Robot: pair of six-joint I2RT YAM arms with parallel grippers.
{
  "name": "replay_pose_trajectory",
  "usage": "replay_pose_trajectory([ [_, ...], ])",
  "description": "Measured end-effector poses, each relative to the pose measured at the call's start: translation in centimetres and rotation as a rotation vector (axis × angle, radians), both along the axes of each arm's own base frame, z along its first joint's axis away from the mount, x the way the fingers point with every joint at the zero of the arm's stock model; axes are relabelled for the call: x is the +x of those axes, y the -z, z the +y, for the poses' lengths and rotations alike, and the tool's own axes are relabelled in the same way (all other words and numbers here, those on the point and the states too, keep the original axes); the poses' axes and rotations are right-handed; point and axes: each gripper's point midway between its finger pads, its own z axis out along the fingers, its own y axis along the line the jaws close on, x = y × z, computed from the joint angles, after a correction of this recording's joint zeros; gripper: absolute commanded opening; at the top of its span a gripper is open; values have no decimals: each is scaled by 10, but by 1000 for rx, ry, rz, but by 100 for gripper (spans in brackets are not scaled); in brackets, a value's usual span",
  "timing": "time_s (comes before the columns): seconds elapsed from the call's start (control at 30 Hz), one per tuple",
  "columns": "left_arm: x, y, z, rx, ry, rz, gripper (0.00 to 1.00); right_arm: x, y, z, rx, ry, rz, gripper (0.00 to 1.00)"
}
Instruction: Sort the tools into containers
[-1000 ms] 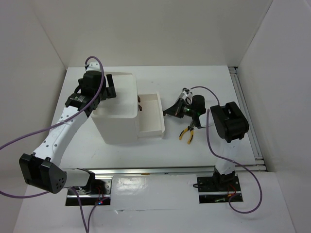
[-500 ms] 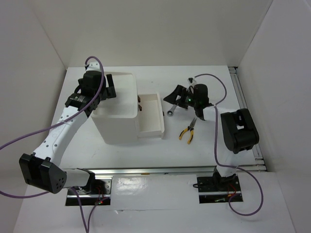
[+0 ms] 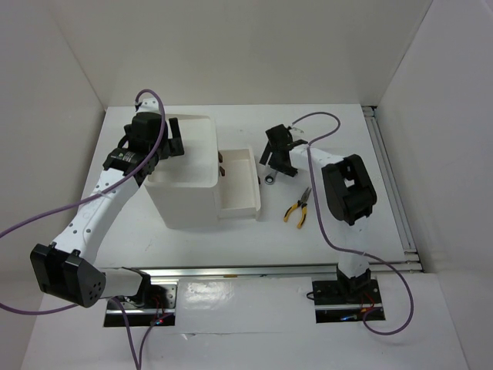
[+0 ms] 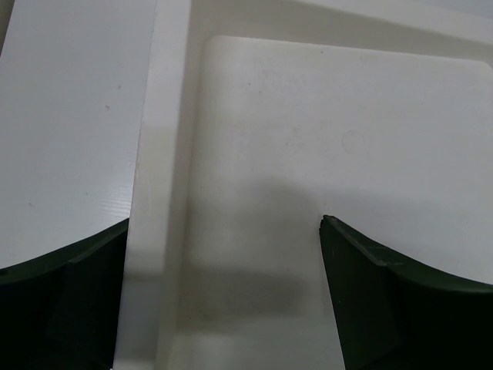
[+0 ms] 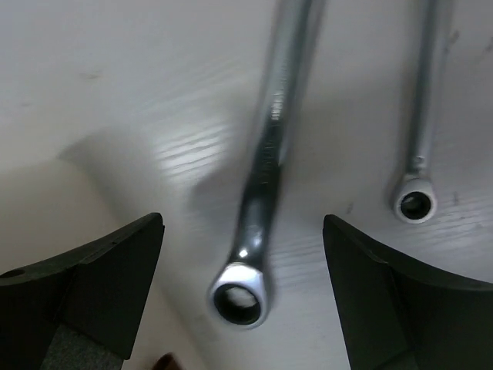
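Our right gripper [image 5: 243, 223] now stands with its fingers [image 5: 100, 285] spread wide and nothing between the pads, where a second ago it was closed tight. Directly beneath it, in the gap between the fingers, lies the silver wrench [image 5: 266, 154], blurred in the wrist view, its ring end pointing back toward the wrist. A second, thinner wrench [image 5: 420, 116] lies almost parallel just beside it, toward one finger. Over the same second the arm has swung away from the pliers [image 3: 297, 208], which lie on the near side of the gripper, and it now sits just right of the open drawer [image 3: 240, 208]. From above, the wrench's ring end rests on the table [image 3: 246, 123] just outside the drawer front, not inside it. We judge that the wrench has been let go short of its container and will need another pick. Well off to the left, our left gripper [image 4: 225, 223] has not moved. It is open and empty above the bare top tray [image 4: 331, 116] of the box [image 3: 185, 204].
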Motion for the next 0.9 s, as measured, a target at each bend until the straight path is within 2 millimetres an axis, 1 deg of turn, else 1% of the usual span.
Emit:
replay_pose_trajectory([
  [0.03, 0, 0, 0, 1, 0, 0, 100, -3, 12, -7, -27, 21, 39, 90],
  [0.07, 0, 0, 0, 2, 2, 1, 100, -1, 18, -13, -58, 43, 52, 90],
  [0.13, 0, 0, 0, 2, 3, 1, 100, 10, 14, -17, -60, 73, 45, 89],
  [0.23, 0, 0, 0, 2, 4, 1, 100, 20, 19, -27, -70, 102, 57, 86],
  [0.33, 0, 0, 0, 3, 4, 0, 100, 30, 20, -34, -72, 123, 56, 80],
  [0.37, 0, 0, 0, 2, 5, 1, 100, 33, 21, -36, -72, 130, 60, 76],
  [0.4, 0, 0, 0, 2, 4, 1, 100, 34, 21, -38, -75, 132, 64, 74],
  [0.57, 0, 0, 0, 2, 5, 1, 100, 45, 23, -40, -90, 144, 83, 74],
  [0.87, 0, 0, 0, 2, 5, 0, 100, 42, 25, -42, -102, 169, 122, 74],
  [0.9, 0, 0, 0, 2, 5, 0, 100, 42, 25, -42, -104, 171, 129, 69],
])
